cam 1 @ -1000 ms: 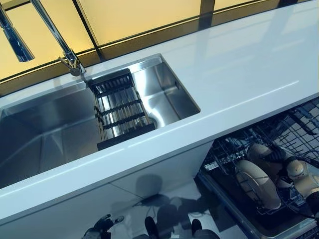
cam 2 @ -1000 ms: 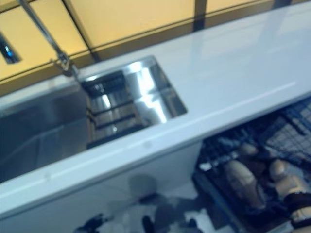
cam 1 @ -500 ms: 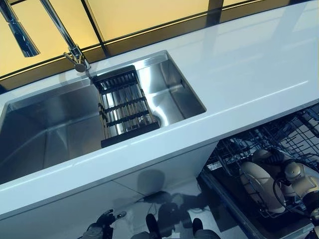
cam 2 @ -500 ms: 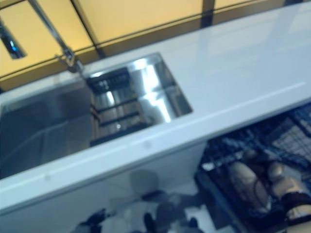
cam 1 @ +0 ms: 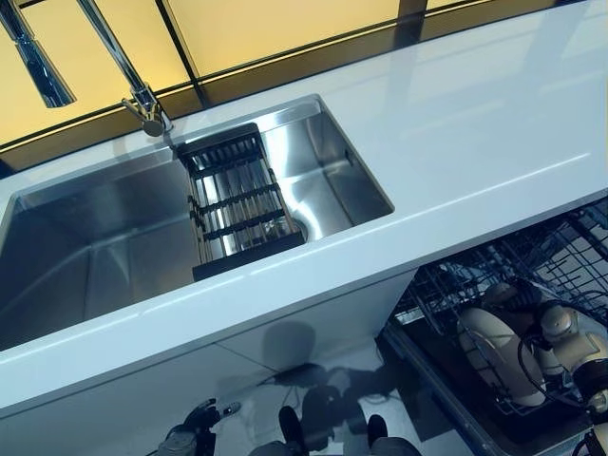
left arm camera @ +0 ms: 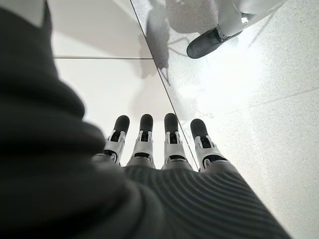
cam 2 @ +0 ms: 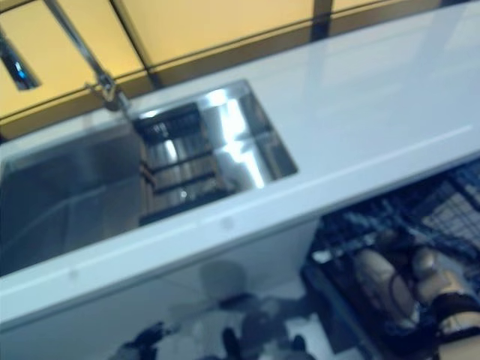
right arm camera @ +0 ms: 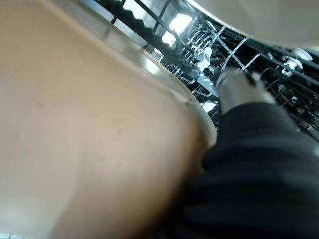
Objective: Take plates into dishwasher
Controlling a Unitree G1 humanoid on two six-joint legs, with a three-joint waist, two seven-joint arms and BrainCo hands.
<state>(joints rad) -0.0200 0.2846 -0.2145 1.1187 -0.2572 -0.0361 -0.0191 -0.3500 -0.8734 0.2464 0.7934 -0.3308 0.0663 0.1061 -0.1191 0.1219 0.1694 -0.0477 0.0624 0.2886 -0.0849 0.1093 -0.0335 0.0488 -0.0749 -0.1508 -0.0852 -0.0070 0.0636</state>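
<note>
A cream plate (cam 1: 494,356) stands on edge in the lower dishwasher rack (cam 1: 446,285), at the lower right under the counter. My right hand (cam 2: 435,277) is at the plate's right side, down in the rack. In the right wrist view the plate (right arm camera: 89,139) fills the picture right against my hand (right arm camera: 249,164), with the thumb (right arm camera: 238,85) over its rim. Part of a second cream plate (right arm camera: 259,15) shows beyond it among the wire tines. My left hand (cam 1: 190,439) hangs low by the cabinet front, its fingers (left arm camera: 169,144) straight and holding nothing.
A white counter (cam 1: 456,123) runs above the open dishwasher. A steel sink (cam 1: 95,256) with a black drain rack (cam 1: 237,199) and a tall tap (cam 1: 114,57) sits at the left. White cabinet fronts (cam 1: 285,332) stand below the counter.
The view shifted slightly a second ago. My right hand and the plate stay in about the same spot in the rack. The left hand has not moved.
</note>
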